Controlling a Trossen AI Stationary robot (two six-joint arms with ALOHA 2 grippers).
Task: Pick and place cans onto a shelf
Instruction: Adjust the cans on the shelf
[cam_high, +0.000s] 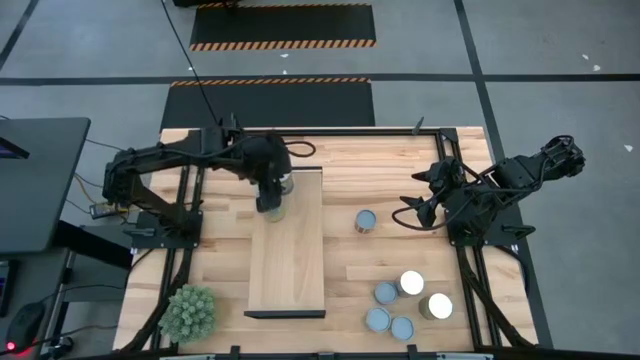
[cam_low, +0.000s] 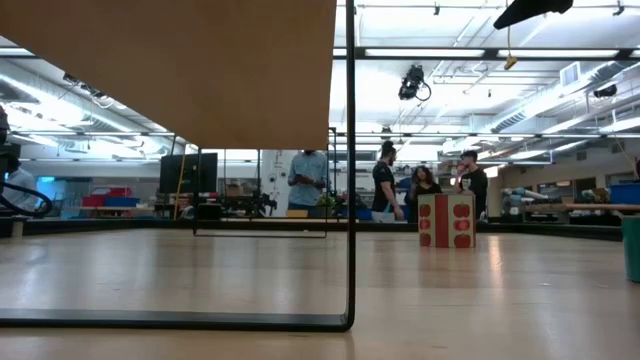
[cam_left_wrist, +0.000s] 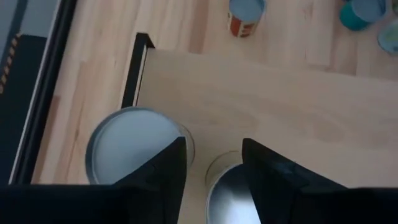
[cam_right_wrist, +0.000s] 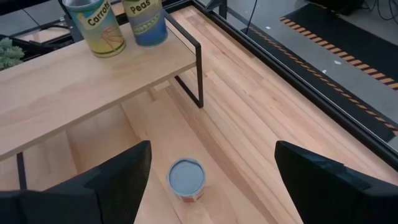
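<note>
The left hand (cam_high: 272, 197) hovers over 2 cans (cam_right_wrist: 93, 25) at the shelf's (cam_high: 290, 265) far end, its fingers (cam_left_wrist: 163, 174) parted over the gap between the cans. The right hand (cam_high: 412, 205) waits spread right of the shelf.

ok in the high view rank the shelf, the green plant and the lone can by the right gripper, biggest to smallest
1. shelf, by far the largest
2. green plant
3. lone can, smallest

All rest at table level, so nearness barely skews this.
</note>
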